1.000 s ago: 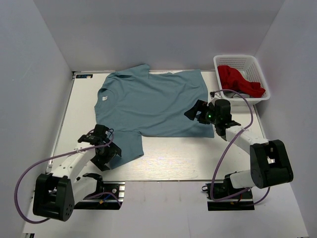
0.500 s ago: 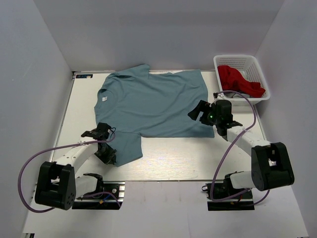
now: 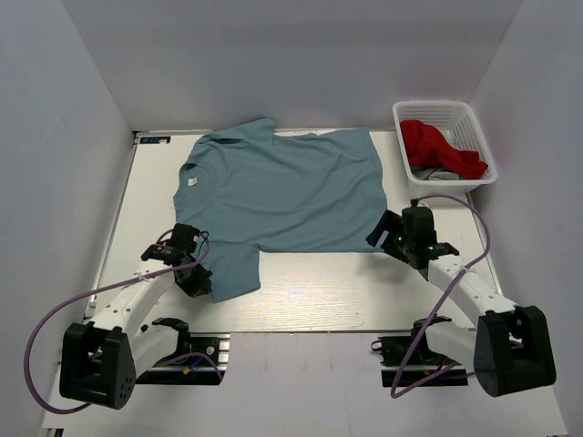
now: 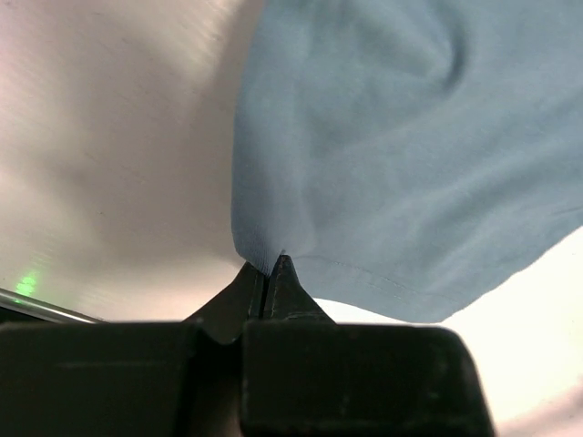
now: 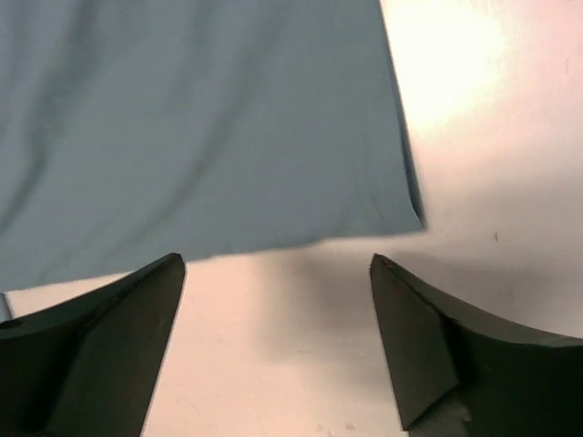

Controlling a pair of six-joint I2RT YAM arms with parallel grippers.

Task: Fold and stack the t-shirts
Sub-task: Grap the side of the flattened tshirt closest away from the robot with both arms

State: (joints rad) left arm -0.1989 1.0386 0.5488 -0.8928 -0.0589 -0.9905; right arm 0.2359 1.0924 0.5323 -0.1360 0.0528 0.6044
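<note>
T-shirt (image 4: 392, 164) cloth is what my left fingers (image 4: 290, 296) have hold of. Through the left wrist camera I see the two black tips pressed flat together with a small pucker of the dusty grey-blue fabric nipped between them, right at the corner where the stitched hem of a short sleeve meets its side edge. From that pinch the sleeve spreads away over the pale counter (image 4: 109, 137), with a soft crease further up. My right fingers (image 5: 437, 346) stand spread as wide as they go and carry nothing. Between them I see only bare counter, and just beyond their tips lies the near right corner of the shirt. From the overhead camera the shirt lies spread out sideways across the far half of the counter, collar end to the left and bottom hem to the right. One sleeve points to the back wall and the other toward me, and it is this near sleeve that the left fingers grip at its left edge. The right fingers hover by the near right corner of the shirt body; I cannot tell whether they touch it. Off to the far right stands a white lattice basket (image 3: 439, 106) with a red cloth (image 3: 437, 146) heaped in it, apart from the shirt.
</note>
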